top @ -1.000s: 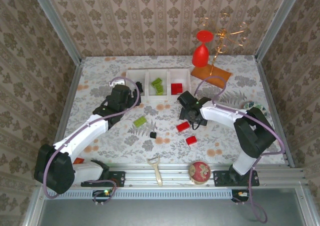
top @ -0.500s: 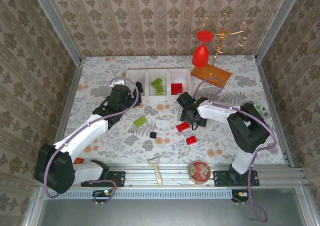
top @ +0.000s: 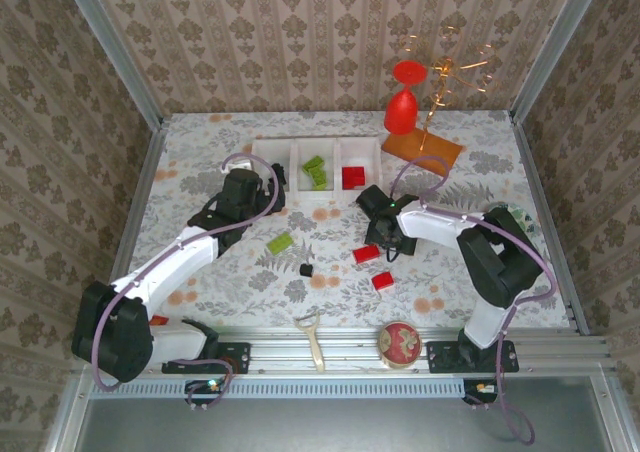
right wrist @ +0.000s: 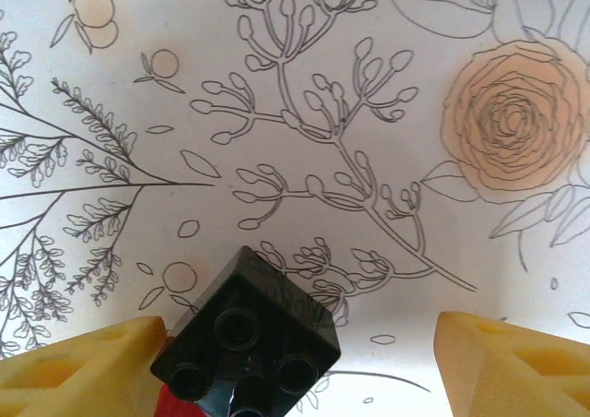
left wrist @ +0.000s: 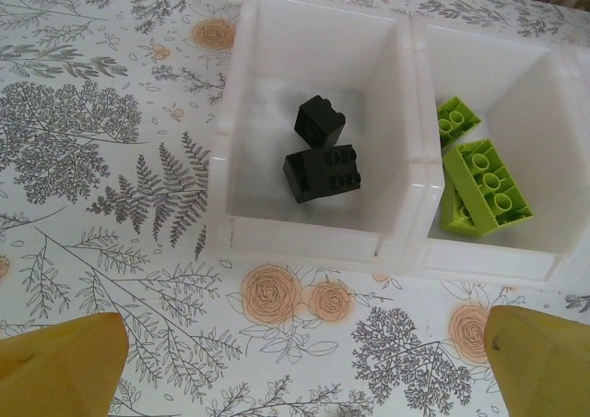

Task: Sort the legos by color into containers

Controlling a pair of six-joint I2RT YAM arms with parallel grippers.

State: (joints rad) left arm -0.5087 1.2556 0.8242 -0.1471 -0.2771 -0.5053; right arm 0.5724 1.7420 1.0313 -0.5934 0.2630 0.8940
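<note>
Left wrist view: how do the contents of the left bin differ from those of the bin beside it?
The left bin holds two black bricks; the neighbouring bin holds lime green bricks. The black ones are squarish; one green one is a long rectangle. Both bins are white and joined.

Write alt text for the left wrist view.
Joined white bins seen from above on a floral tablecloth: the left one holds two black bricks, the next lime green bricks. The left gripper is open, its yellow fingertips at the bottom corners.
</note>
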